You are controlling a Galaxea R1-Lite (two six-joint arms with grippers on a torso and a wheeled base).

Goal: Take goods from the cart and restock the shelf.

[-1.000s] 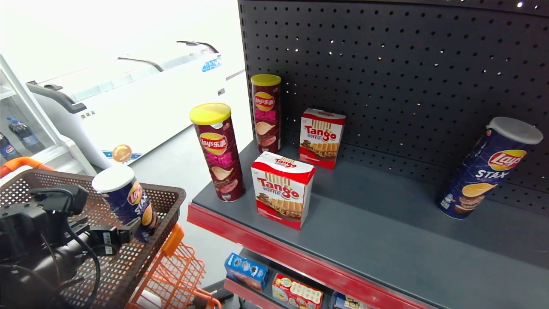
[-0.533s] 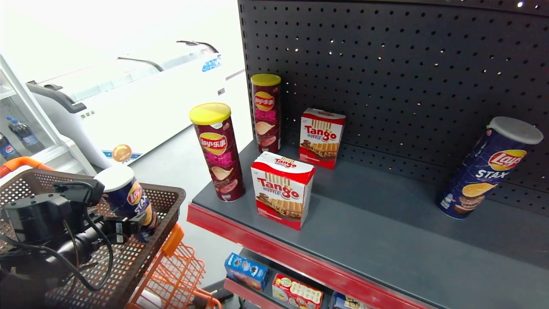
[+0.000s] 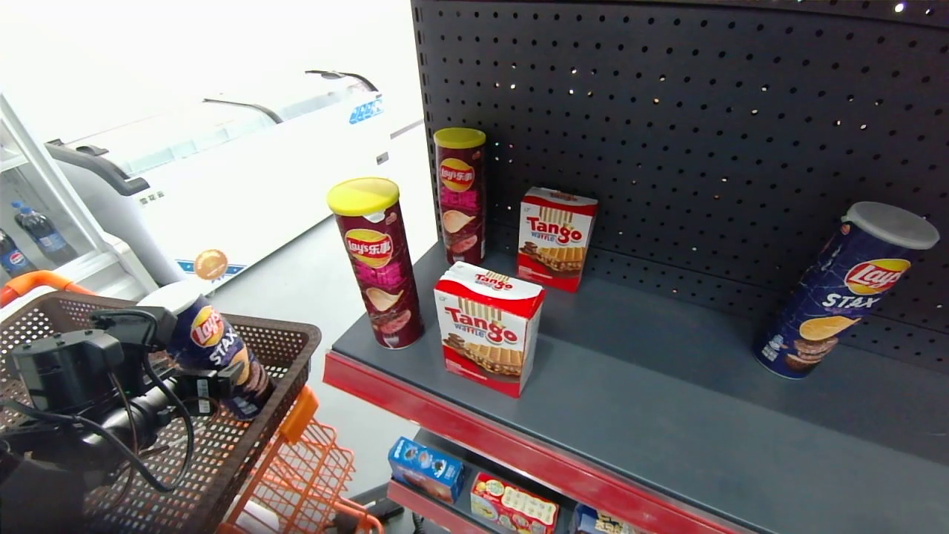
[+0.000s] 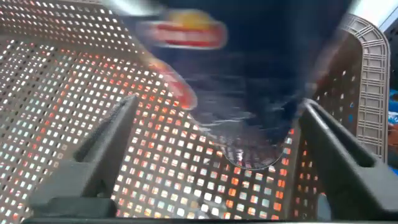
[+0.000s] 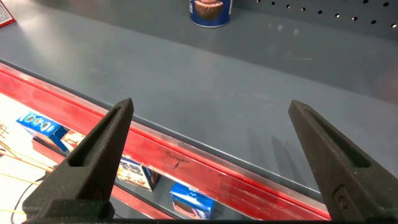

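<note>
This was a shop. A long grey shelf (image 3: 667, 415) with a red front edge and a black back wall (image 3: 667, 111) full of holes held snacks. Tall chip cans (image 3: 377, 263) stood near its left edge, with wafer boxes (image 3: 489, 326) beside them. More snack packs (image 3: 511, 506) sat on the shelf below. A shopping cart (image 3: 293, 467) stood by the shelf's left corner. Behind it were a big white freezer (image 3: 245, 170) and drink bottles (image 3: 41, 230) behind glass.

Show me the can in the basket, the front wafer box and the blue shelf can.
Basket can (image 3: 219, 348), head view, label.
Front wafer box (image 3: 485, 341), head view, front face.
Blue shelf can (image 3: 845, 293), head view, label.
</note>
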